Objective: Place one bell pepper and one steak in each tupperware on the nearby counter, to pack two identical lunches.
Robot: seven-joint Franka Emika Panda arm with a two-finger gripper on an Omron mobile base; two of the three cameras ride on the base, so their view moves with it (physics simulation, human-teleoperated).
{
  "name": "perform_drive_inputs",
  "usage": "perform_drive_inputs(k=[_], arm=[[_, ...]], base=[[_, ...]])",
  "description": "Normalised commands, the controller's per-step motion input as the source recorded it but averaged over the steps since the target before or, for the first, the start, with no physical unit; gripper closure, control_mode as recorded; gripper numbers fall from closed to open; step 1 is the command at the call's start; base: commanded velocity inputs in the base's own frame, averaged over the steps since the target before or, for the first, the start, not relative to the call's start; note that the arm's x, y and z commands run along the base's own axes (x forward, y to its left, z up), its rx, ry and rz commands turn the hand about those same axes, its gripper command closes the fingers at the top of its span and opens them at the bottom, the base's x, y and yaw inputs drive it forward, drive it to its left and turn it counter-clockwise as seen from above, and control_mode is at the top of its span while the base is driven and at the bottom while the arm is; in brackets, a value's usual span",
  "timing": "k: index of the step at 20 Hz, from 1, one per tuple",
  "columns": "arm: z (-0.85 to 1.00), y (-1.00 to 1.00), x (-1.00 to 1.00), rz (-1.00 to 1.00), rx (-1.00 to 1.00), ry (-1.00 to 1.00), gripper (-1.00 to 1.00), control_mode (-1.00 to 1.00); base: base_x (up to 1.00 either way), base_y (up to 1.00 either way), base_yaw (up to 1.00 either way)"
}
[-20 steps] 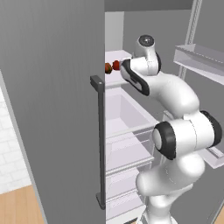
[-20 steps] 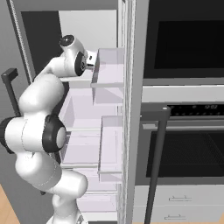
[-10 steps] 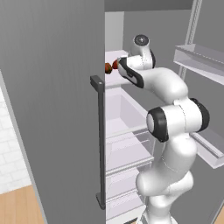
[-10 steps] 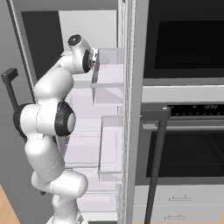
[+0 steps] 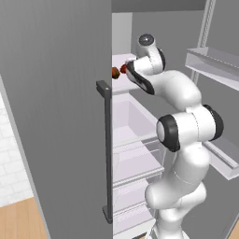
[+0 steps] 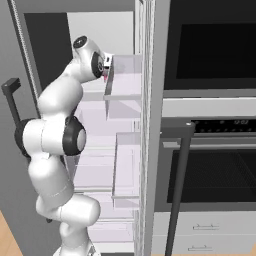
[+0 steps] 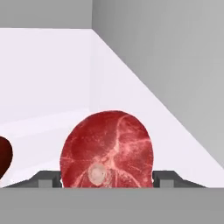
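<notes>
A round, marbled pinkish-red steak (image 7: 107, 140) stands on the white top shelf (image 7: 48, 122) of the open fridge. My gripper (image 7: 108, 178) is closed on the steak, with one fingertip against each side of its lower edge. The darker brownish-red bell pepper (image 7: 3, 158) shows at the left edge, on the same shelf. From the left base view, that pepper (image 5: 115, 72) sits just left of my hand (image 5: 133, 74), with a small red shape (image 5: 123, 69) at the hand's tip. The tupperware and the counter are out of view.
The grey fridge door (image 5: 56, 116) with its dark bar handle (image 5: 106, 149) stands open on the left. Door bins (image 5: 210, 60) hang on the right. Clear drawers (image 5: 133, 126) lie below the shelf. A black wall oven (image 6: 210, 165) adjoins the fridge.
The arm has reached deeper into the top shelf and the hand has closed in on the steak. The base has not moved.
</notes>
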Motion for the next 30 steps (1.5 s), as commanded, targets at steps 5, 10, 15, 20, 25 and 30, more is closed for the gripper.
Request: perform_drive_inputs(k=[5, 10, 15, 20, 25, 30], arm=[[-0.60, -0.02, -0.65, -0.09, -0.07, -0.03, 1.00, -1.00], [0.07, 0.00, -1.00, -0.02, 0.00, -0.10, 1.00, -1.00], [0.43, 0.00, -1.00, -0.02, 0.01, -0.14, 1.00, -1.00], [0.44, 0.00, -1.00, 0.00, 0.01, -0.04, 1.00, -1.00], [0.04, 0.09, -1.00, 0.02, 0.00, 0.01, 1.00, -1.00], [0.00, 0.33, -1.00, 0.15, 0.00, 0.03, 1.00, -1.00]], base=[[0.00, 0.00, 0.00], [0.00, 0.00, 0.00], [0.00, 0.00, 0.00], [0.00, 0.00, 0.00], [0.00, 0.00, 0.00], [0.00, 0.00, 0.00]])
